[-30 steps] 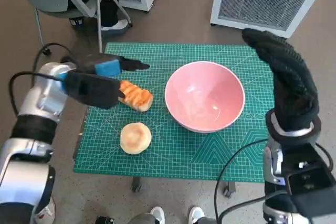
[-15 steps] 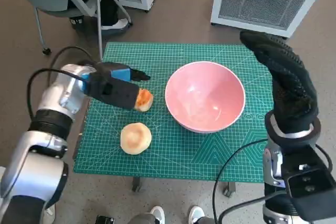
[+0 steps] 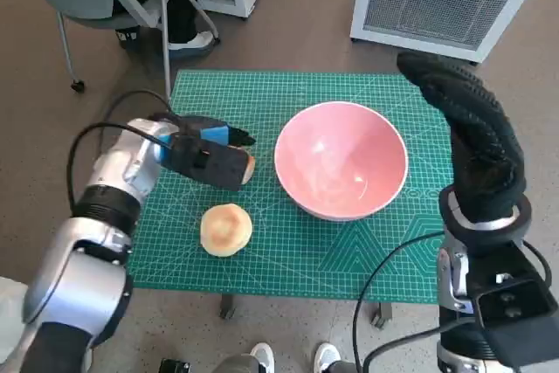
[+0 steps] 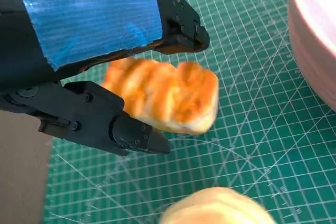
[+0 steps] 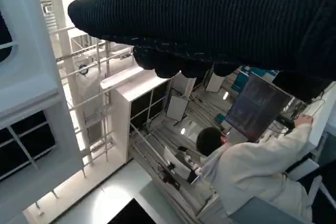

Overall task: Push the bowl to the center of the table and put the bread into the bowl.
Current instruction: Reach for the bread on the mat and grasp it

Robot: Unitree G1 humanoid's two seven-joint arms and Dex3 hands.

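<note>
While the striped bread [image 4: 163, 95] is pinched by the left hand [image 3: 205, 162] just beside the pink bowl [image 3: 341, 159], the right hand [image 3: 472, 141] is raised, holding nothing; with so shallow a pinch, the bread could be dropped short of the bowl.

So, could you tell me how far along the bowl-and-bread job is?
The pink bowl already sits near the mat's middle. The left hand is closing around the striped bread, which lies between its fingers. Lifting it into the bowl remains, as does the round bun.
</note>
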